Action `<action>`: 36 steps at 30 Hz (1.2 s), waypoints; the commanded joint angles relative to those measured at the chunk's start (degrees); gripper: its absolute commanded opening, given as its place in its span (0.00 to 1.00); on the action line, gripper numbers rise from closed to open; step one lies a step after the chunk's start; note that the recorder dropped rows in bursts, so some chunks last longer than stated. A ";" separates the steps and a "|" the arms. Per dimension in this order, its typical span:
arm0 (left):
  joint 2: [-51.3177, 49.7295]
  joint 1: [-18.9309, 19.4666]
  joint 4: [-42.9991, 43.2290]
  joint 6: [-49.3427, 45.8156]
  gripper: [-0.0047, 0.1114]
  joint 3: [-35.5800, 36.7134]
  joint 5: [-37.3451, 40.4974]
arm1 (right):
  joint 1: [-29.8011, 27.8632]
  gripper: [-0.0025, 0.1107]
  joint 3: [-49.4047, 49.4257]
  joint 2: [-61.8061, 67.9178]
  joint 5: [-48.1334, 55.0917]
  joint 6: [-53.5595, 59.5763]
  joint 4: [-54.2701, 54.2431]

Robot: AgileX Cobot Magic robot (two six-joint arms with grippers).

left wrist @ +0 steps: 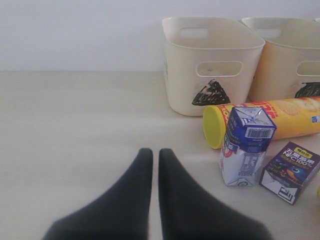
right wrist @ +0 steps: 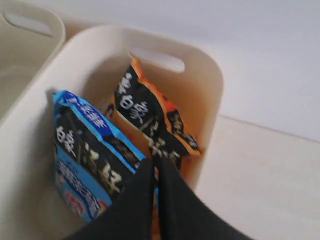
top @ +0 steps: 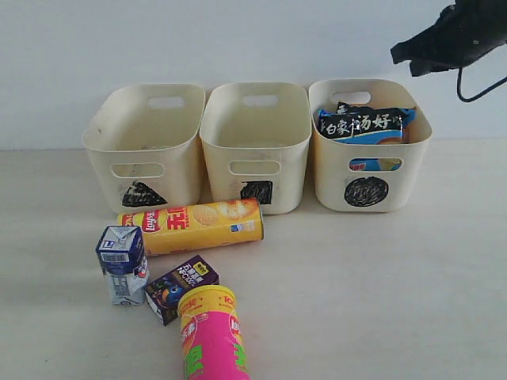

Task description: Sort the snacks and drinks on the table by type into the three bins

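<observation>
The blue packet (right wrist: 85, 160) and orange packet (right wrist: 150, 120) are contained in the circle-marked bin (top: 412, 150) (rightmost), right gripper (right wrist: 155, 162) and left gripper (left wrist: 154, 152) are pressed together, and yellow tube (top: 198, 226), pink tube (top: 212, 336), blue carton (top: 123, 261) and purple carton (top: 181, 286) are noted on the table (top: 380, 277).

Left gripper (left wrist: 155, 150): two dark fingers nearly together, a thin slit between them, nothing held. It sits high over bare desk (left wrist: 75, 125).

Triangle bin (left wrist: 185, 85): cream, upright, black scribbled triangle (left wrist: 211, 94) under the handle cut-out. The second bin (left wrist: 285, 60) stands just beside it; its black mark is cut off by the frame edge.

Yellow-orange chip tube (left wrist: 295, 117): lying on its side in front of both bins, yellow lid (left wrist: 214, 126) facing the camera.

Blue-and-white carton (left wrist: 245, 147): upright, in front of the tube's lid end, barcode on the gable.

Dark purple box (left wrist: 290, 172): just beside the carton, yellow logo on top.
</observation>
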State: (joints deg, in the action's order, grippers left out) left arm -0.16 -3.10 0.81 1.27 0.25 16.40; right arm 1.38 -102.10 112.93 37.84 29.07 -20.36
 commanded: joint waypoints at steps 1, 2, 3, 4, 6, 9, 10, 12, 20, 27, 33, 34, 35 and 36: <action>0.16 0.16 -0.30 0.39 0.08 -0.25 -0.15 | -0.25 0.02 -0.27 -2.55 6.06 -11.52 14.58; 0.16 0.16 -0.30 0.39 0.08 -0.25 -0.15 | -0.25 0.02 -0.27 -2.97 7.62 -13.09 16.81; 0.16 0.16 -0.30 0.39 0.08 -0.25 -0.15 | -0.25 0.02 -0.27 -3.18 8.99 -14.00 18.21; 0.16 0.16 -0.30 0.39 0.08 -0.25 -0.15 | -0.25 0.02 -0.27 -3.67 10.66 -14.64 19.36; 0.16 0.16 -0.30 0.39 0.08 -0.25 -0.15 | -0.25 0.02 -0.27 -4.28 14.04 -15.73 20.68; 0.16 0.16 -0.30 0.39 0.08 -0.25 -0.15 | -0.25 0.02 -0.27 -5.13 18.17 -17.27 21.29; 0.16 0.16 -0.30 0.39 0.08 -0.25 -0.15 | -0.25 0.02 -0.27 -5.67 19.31 -17.55 21.29; 0.16 0.16 -0.30 0.39 0.08 -0.25 -0.15 | -0.25 0.02 0.21 -6.91 20.72 -18.24 21.29; 0.16 0.16 -0.30 0.39 0.08 -0.25 -0.15 | -0.25 0.02 13.41 -18.05 12.44 -20.18 21.06; 0.16 0.16 -0.30 0.39 0.08 -0.25 -0.15 | -0.25 0.02 25.15 -29.56 6.05 -20.35 21.06; 0.16 0.16 -0.30 0.39 0.08 -0.25 -0.15 | -0.25 0.02 36.87 -40.32 -2.98 -21.99 21.06; 0.16 0.16 -0.30 0.39 0.08 -0.25 -0.15 | -0.25 0.02 39.09 -42.15 -4.56 -22.31 21.06; 0.16 0.16 -0.30 0.39 0.08 -0.25 -0.15 | -0.25 0.02 41.21 -43.92 -6.09 -22.61 21.06; 0.16 0.16 -0.30 0.39 0.08 -0.25 -0.15 | -0.25 0.02 42.98 -45.31 -7.36 -22.59 21.06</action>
State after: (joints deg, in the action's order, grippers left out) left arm -0.16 -3.10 0.81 1.27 0.25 16.40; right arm 1.38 -63.82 71.61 35.08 7.03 0.42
